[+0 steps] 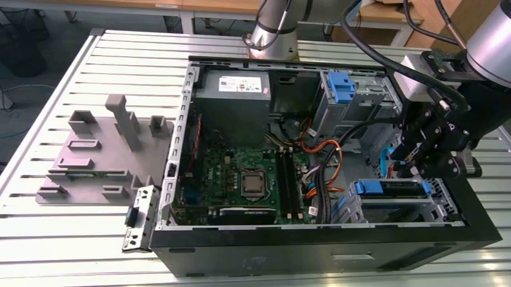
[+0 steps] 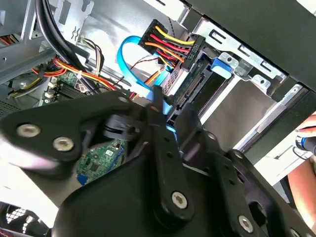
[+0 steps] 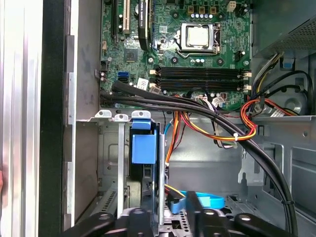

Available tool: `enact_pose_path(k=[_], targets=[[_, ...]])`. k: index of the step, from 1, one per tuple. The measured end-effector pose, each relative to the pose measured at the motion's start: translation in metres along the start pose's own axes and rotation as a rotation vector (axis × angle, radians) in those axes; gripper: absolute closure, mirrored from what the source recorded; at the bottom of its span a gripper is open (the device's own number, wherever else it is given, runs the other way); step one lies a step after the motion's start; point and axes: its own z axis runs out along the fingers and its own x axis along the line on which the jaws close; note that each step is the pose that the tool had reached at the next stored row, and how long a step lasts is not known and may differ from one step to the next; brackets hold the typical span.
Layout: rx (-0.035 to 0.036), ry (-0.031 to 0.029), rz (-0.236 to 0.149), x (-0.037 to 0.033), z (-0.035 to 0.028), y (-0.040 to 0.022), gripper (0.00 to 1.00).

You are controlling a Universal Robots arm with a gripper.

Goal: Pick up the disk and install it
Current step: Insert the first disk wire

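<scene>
Blue plastic rails frame the disk (image 1: 389,189), which sits in the metal drive cage (image 1: 403,209) at the front corner of the open computer case (image 1: 319,245), toward the exterior view's right. In the first wrist view the disk (image 3: 143,163) stands edge-on between the cage's metal walls, its blue tab facing the camera. The gripper (image 1: 423,158) hangs just above the cage beside the case's side wall, and its black fingers (image 3: 197,217) reach down on either side of the disk's end; whether they are clamped on it or merely close around it cannot be told. In the second wrist view a bundle of red, yellow and orange wires (image 2: 165,39) plugs into the drive's connector edge, with a light blue data cable (image 2: 129,61) looping beside it. The green motherboard (image 1: 243,173) lies on the case floor, and a grey foam tray (image 1: 100,152) rests on the slatted table (image 1: 48,233), right beside the case.
</scene>
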Motion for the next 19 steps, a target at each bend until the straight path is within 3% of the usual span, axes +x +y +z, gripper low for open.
enact_pose_path(k=[1,3,4,6,19], targets=[[0.0000,0.0000,0.000,0.0000,0.0000,0.0000,0.59],[0.0000,0.0000,0.000,0.0000,0.0000,0.0000,0.72],[0.0000,0.0001,0.000,0.0000,0.0000,0.0000,0.72],[0.0000,0.0000,0.000,0.0000,0.0001,0.0000,0.83],[0.0000,0.0000,0.000,0.0020,0.0004,0.0000,0.84]])
